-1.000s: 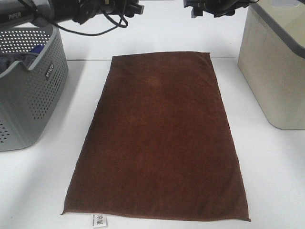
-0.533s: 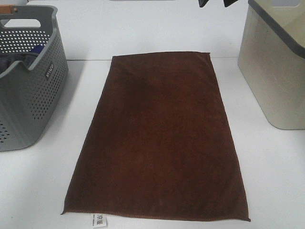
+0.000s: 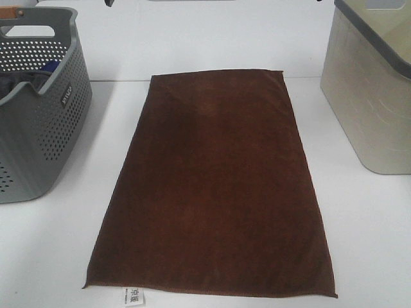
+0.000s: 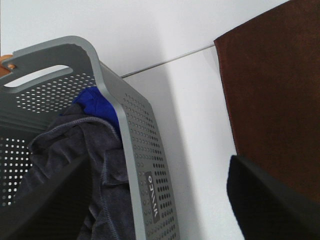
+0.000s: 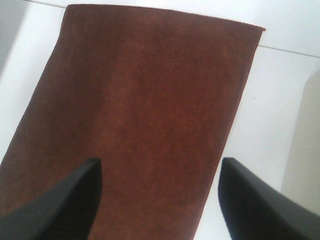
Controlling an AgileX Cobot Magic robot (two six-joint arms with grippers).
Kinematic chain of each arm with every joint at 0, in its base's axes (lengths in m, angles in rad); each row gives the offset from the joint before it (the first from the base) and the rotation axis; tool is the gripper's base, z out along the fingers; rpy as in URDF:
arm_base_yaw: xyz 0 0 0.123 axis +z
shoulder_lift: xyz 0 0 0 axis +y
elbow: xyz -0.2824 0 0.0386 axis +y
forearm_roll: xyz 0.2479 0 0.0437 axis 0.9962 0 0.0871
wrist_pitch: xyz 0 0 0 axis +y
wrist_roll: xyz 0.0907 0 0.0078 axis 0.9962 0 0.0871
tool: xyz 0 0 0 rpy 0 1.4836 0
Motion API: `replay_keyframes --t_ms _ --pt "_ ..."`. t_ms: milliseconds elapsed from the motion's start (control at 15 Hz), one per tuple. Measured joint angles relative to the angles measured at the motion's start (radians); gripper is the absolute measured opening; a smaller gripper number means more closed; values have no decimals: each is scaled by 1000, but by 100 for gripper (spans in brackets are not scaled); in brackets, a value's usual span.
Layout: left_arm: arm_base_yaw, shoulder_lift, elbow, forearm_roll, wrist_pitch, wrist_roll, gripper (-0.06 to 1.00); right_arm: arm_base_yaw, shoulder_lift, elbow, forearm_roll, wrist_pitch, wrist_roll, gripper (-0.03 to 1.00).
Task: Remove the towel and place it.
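Observation:
The dark brown towel (image 3: pixel 215 183) lies flat and spread out on the white table (image 3: pixel 58 244), with its small white tag (image 3: pixel 133 296) on the near short edge. Both grippers are out of the exterior high view. In the left wrist view my left gripper (image 4: pixel 155 167) is open and empty, high above the bare table beside the grey basket, with the towel's far corner (image 4: pixel 270 95) off to one side. In the right wrist view my right gripper (image 5: pixel 160 165) is open and empty, high above the towel (image 5: pixel 140 100).
The grey perforated basket (image 3: pixel 45 122) stands at the left and holds grey fabric (image 4: pixel 65 155) and blue fabric (image 4: pixel 97 102). A beige bin (image 3: pixel 372 96) stands at the right. Bare table lies on both sides of the towel.
Both arms have pulled up and back out of the top of the exterior high view. The towel has not moved.

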Motion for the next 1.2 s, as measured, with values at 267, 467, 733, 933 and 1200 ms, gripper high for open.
replay_keyframes --t_ms 267,467,733,933,1200 --pt "0 -90 0 -85 3 37 72 0 -189 239 -10 4 -9 64" --pt "0 -270 95 -156 4 67 72 0 -387 481 -19 5 -10 64" --pt "0 -544 398 -207 6 68 72 0 -622 739 -21 5 -10 64" --pt "0 -753 661 -264 6 60 72 0 -779 930 -24 5 12 64" --pt "0 -1063 1049 -328 -11 47 72 0 -985 1198 -26 -3 69 64"
